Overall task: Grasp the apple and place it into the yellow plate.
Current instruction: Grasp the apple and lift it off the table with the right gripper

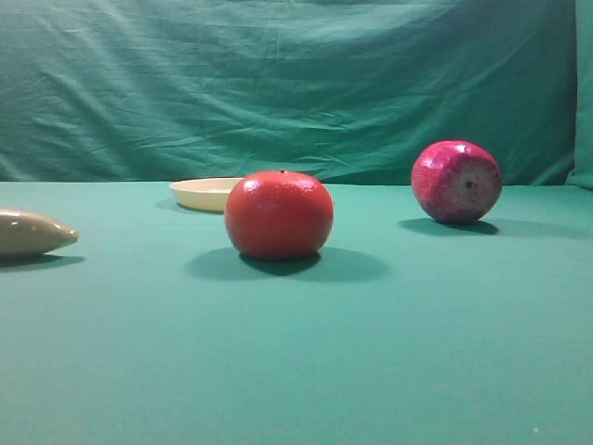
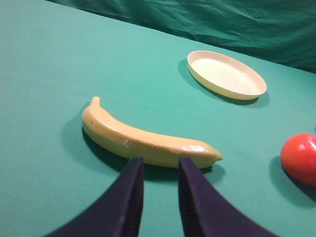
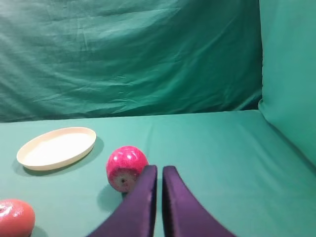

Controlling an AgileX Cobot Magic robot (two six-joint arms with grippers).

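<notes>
While high view hides arms, wrist views show left hand (image 2: 159, 168) narrowly parted, right hand (image 3: 160, 174) closed, empty.

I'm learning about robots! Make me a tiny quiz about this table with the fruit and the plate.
1. True or false: the apple lies in the yellow plate.
2. Which pincer is nearest the banana? A) left pincer B) right pincer
3. Fill in: the yellow plate holds ____.

Key: 1 false, it sits on the green cloth; 2 A; 3 nothing.
</notes>
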